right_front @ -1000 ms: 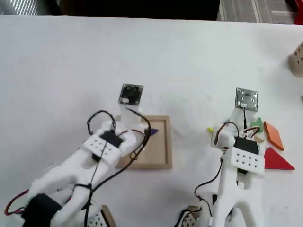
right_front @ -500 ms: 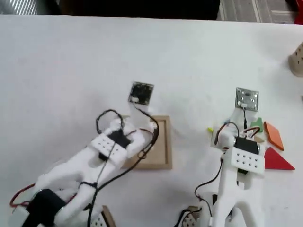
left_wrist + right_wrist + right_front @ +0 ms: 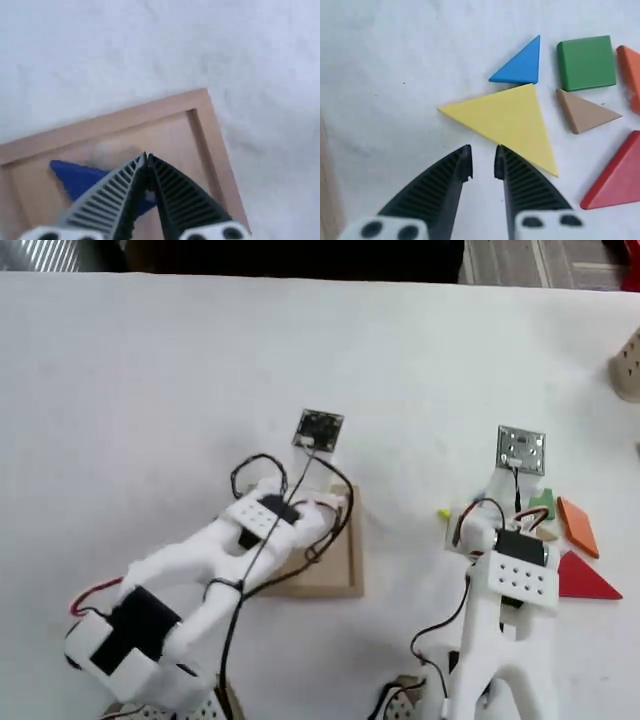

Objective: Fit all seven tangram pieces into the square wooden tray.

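Note:
The square wooden tray lies under my left gripper, which is shut with its tips just above the tray floor. A dark blue piece lies flat in the tray, partly under the fingers. In the high view the left arm covers most of the tray. My right gripper hangs open by a narrow gap, just short of the big yellow triangle. Beyond it lie a small blue triangle, a green square, a tan triangle, an orange piece and a red triangle.
The loose pieces cluster to the right of the right arm, among them the red triangle and the orange piece. A pegged wooden object stands at the table's far right edge. White tabletop stretches behind both arms.
The left arm has swung to the right over the tray, its wrist now near the tray's far right corner. The right arm has not moved.

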You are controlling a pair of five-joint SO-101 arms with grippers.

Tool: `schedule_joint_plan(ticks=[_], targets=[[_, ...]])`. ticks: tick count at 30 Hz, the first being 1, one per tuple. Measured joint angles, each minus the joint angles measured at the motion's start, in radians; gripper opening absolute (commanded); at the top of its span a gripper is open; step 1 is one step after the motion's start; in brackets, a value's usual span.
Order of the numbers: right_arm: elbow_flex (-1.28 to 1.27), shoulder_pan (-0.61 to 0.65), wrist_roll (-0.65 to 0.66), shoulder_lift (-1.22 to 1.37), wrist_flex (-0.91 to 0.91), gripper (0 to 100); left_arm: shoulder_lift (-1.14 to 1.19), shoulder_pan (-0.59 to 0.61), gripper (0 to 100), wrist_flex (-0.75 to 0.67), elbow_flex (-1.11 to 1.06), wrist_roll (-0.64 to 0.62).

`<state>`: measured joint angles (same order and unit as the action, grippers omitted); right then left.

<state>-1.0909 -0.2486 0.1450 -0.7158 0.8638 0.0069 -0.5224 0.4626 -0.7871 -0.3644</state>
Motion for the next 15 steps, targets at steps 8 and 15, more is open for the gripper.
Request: schedule_joint_plan(ticks=[8,15], targets=[[0.0,0.0,0.0,0.0,0.0,8.2,-0.224,0.006,2,0.077,-0.19,0.002],[0.0,0.0,0.0,0.0,0.0,8.1,-0.379,0.008,3,0.054,-0.216,0.002]])
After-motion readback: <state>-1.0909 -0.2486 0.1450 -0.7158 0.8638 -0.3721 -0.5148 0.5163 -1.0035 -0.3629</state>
